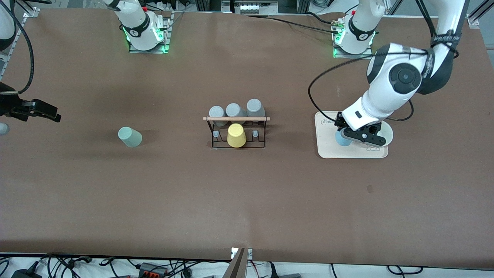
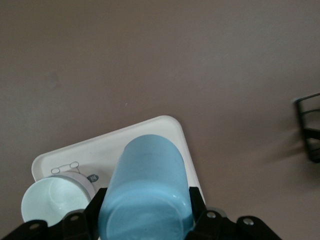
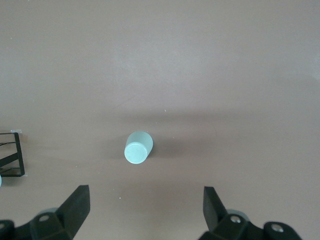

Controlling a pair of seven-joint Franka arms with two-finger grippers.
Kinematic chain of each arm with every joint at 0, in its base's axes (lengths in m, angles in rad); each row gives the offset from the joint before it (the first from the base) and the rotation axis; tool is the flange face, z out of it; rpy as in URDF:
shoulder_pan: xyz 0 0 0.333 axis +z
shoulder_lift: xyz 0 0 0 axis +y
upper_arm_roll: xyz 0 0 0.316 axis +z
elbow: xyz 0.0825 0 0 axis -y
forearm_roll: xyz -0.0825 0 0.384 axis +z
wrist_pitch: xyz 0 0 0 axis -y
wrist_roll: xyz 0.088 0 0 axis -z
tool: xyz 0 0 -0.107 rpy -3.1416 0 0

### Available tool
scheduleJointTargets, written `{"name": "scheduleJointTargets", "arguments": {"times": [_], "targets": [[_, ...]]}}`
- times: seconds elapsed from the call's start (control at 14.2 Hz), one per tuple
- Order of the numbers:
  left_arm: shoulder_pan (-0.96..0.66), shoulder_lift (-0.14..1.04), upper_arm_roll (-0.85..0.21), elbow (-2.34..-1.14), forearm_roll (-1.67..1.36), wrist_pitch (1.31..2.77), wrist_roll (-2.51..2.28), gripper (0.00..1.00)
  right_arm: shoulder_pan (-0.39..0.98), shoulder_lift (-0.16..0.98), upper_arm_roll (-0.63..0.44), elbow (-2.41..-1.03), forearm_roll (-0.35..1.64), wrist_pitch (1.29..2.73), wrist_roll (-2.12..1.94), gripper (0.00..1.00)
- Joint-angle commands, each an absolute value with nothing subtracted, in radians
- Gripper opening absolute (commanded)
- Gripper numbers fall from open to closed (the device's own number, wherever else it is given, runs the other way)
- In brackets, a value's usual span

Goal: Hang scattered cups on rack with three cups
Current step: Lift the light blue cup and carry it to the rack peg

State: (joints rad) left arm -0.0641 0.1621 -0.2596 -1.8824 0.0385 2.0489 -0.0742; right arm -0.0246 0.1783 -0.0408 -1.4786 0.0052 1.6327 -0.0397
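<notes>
- The rack [image 1: 236, 133] stands mid-table, a yellow cup [image 1: 236, 135] on it.
- The green cup [image 1: 130, 137] stands toward the right arm's end from the rack.
- The left gripper [image 1: 357, 136] clasps the blue cup [image 2: 147, 192] over the tray [image 1: 328, 148].
- The right gripper [image 3: 145, 212] waits, fingers spread.

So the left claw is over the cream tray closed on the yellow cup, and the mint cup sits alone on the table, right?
Not quite: the cup in the left claw is light blue, not yellow, as the left wrist view shows. The yellow cup is on the rack. The rest holds: that claw is over the cream tray, and the mint cup sits alone on the table.
</notes>
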Motion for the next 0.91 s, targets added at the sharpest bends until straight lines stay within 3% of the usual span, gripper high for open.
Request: {"name": "scheduleJointTargets", "arguments": {"times": [0.0,0.14,0.49,0.84], "targets": [[-0.067,0.196,-0.322,-1.677,0.051,1.909,-0.258,0.29,-0.026,0.169,-0.035,-1.488,0.003,1.64,-0.035,1.0],[-0.081,0.237,-0.38,-1.568,0.048,1.858,-0.426,0.29,-0.025,0.169,-0.035,-1.488,0.003,1.638,-0.035,1.0],[-0.24,0.415,-0.382,-1.382,0.055,1.855,-0.736,0.29,-0.025,0.169,-0.035,-1.488,0.003,1.638,-0.035,1.0],[-0.342,0.515,-0.376,-1.35,0.055,1.923,-0.814,0.29,-0.026,0.169,-0.035,-1.488,0.003,1.64,-0.035,1.0]]}}
